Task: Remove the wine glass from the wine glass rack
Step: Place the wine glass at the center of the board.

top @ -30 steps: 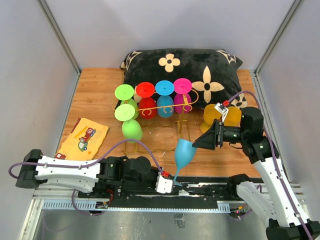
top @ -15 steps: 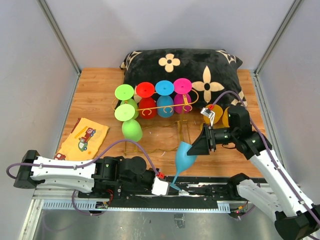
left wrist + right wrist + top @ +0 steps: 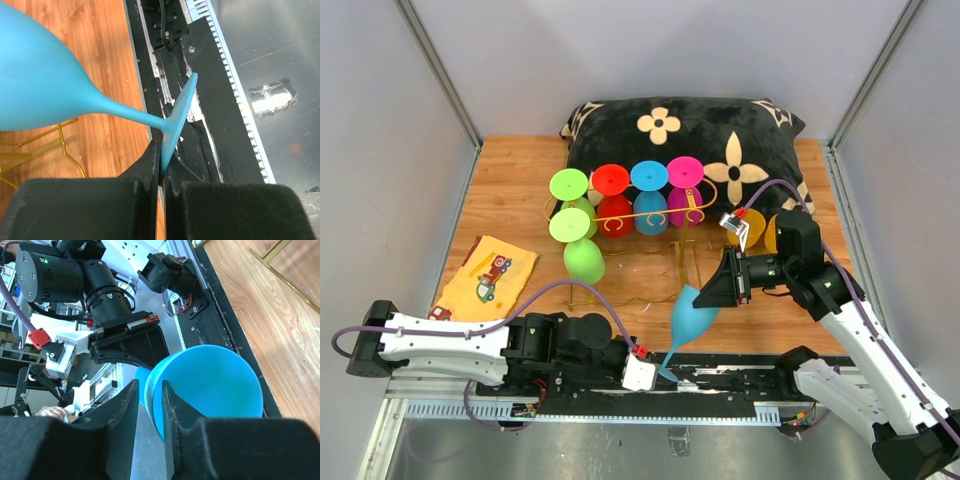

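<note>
1. Left arm: white shell links with black round joints.
2. Right arm: the same white links and black joints.
3. A purple cable loops along each arm, ending in a red plug.
4. Left hand: flat black fingers, with a white block behind them.
5. Right hand: matte black, wedge-shaped.

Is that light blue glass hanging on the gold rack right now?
No, the light blue glass is off the gold rack, its foot pinched in the left pincer.
</note>
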Robot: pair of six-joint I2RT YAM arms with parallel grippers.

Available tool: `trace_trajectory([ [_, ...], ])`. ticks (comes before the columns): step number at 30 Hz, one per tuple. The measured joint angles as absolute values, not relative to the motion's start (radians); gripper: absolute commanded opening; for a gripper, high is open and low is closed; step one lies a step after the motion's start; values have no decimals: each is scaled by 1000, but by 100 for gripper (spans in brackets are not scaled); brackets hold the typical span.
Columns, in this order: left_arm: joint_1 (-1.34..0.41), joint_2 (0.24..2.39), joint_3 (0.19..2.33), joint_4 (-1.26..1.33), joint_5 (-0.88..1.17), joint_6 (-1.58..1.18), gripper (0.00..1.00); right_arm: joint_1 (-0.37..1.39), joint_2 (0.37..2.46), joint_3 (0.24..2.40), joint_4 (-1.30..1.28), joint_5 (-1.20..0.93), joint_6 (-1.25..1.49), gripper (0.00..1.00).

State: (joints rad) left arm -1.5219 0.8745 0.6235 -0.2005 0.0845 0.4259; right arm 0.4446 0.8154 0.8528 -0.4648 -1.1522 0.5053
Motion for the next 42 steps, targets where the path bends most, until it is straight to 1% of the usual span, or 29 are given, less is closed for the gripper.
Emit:
trace_trajectory([
  [2,-1522,875,624,-204,79,426,2,445,815,852,-450,-1152,516,11],
  [4,-1522,874,625,-204,72,428,7,445,814,852,-432,-1152,532,4],
  [5,-1522,873,625,-204,68,429,10,445,812,852,-425,-1153,537,1],
  [7,-1522,873,625,-205,51,427,19,445,806,852,-417,-1159,550,1],
  [10,-1522,873,625,-213,15,408,43,445,783,852,-415,-1158,562,1],
  [12,-1522,875,625,-215,-7,390,63,447,759,852,-416,-1141,562,1],
  [14,-1521,876,625,-212,-26,357,73,447,730,852,-421,-1101,554,1],
  [15,-1521,877,624,-208,-30,348,89,447,715,852,-426,-1080,548,1],
  [16,-1521,879,624,-204,-33,336,98,447,701,853,-432,-1060,542,1],
  [19,-1521,890,624,-184,-30,290,100,447,658,871,-479,-983,501,1],
  [24,-1521,907,624,-151,-49,229,100,450,619,954,-637,-841,406,1],
  [29,-1521,908,624,-155,-90,182,100,451,607,1014,-757,-627,316,1],
  [39,-1521,908,624,-55,-167,43,100,451,569,955,-814,-135,267,1],
  [42,-1521,908,624,-22,-208,-19,100,451,577,917,-815,-33,278,1],
])
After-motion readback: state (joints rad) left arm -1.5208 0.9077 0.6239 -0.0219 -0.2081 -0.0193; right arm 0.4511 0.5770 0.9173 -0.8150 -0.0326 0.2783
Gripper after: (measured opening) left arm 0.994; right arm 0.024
